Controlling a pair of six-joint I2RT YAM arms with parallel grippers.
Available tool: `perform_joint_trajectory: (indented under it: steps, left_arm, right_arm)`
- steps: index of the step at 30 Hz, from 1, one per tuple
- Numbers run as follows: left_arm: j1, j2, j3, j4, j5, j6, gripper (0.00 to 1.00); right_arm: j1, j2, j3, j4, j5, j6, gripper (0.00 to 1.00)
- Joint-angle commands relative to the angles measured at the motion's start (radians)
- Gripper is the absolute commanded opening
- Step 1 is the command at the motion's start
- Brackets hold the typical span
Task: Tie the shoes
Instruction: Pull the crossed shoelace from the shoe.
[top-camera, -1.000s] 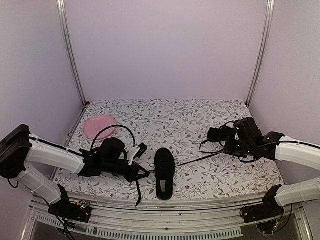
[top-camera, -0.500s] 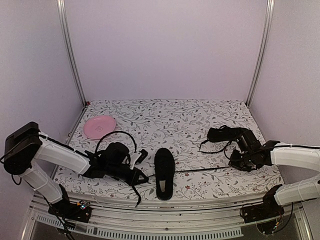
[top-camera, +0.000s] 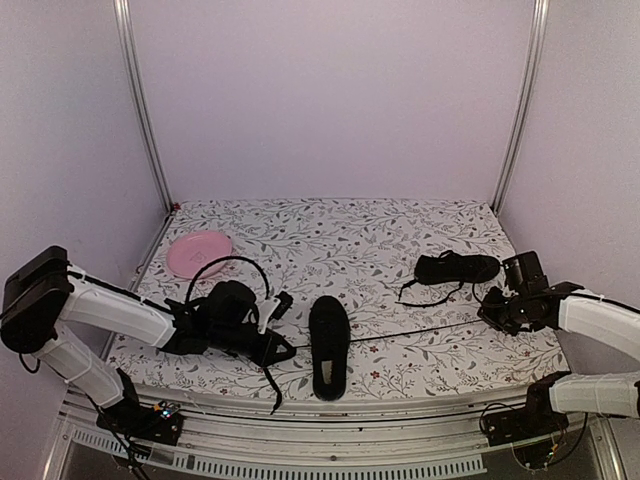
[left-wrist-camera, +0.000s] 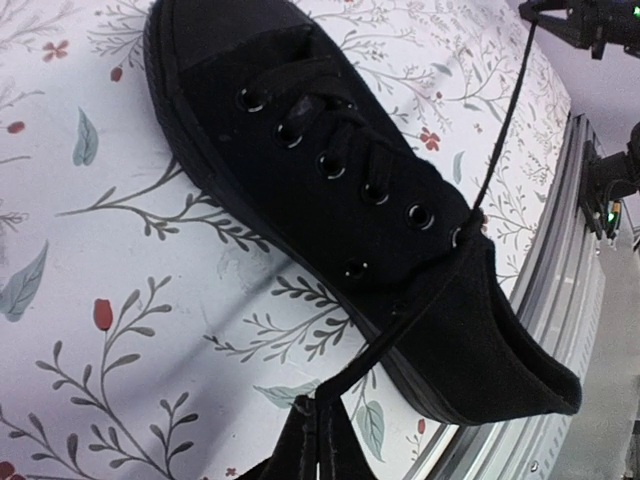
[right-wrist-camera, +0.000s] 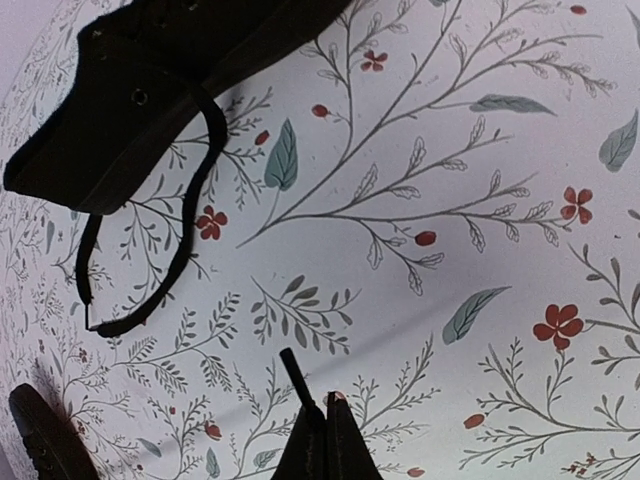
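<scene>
The near shoe (top-camera: 329, 345) lies at the table's (top-camera: 400, 240) front edge, toe pointing away from you. Just left of it, your left gripper (top-camera: 288, 350) is pinched on its lace (left-wrist-camera: 500, 130), which runs taut across the shoe to your right gripper (top-camera: 488, 314), also clamped on it. Farther back, the far shoe (top-camera: 457, 267) lies beside the right gripper. The plate (top-camera: 199, 252) sits far left.

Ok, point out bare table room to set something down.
Widest: the back strip behind the pink plate and far shoe, plus the middle between them. Smaller: front right, between the taut lace and the near edge. Crowded: front left, around the left end effector and near shoe; the lace spans to the right end effector.
</scene>
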Motion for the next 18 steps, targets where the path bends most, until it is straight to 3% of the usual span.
perform_joint_trajectory:
  steps: [1,6,12,18]
  left_arm:
    - [-0.007,0.014,-0.022,-0.071,-0.090,-0.037,0.00]
    - [-0.006,0.015,-0.026,-0.070,-0.101,-0.048,0.00]
    - [-0.007,-0.049,0.014,0.069,-0.012,-0.016,0.00]
    - [-0.008,-0.074,0.057,0.155,-0.029,0.031,0.00]
  right_arm:
    - [-0.029,0.032,-0.063,0.050,0.008,-0.003,0.02]
    - [-0.034,0.044,-0.078,0.072,-0.003,0.004,0.02]
    - [-0.012,-0.013,0.056,0.104,-0.112,-0.054,0.02]
    - [0.270,0.106,0.382,0.119,-0.050,-0.056,0.02]
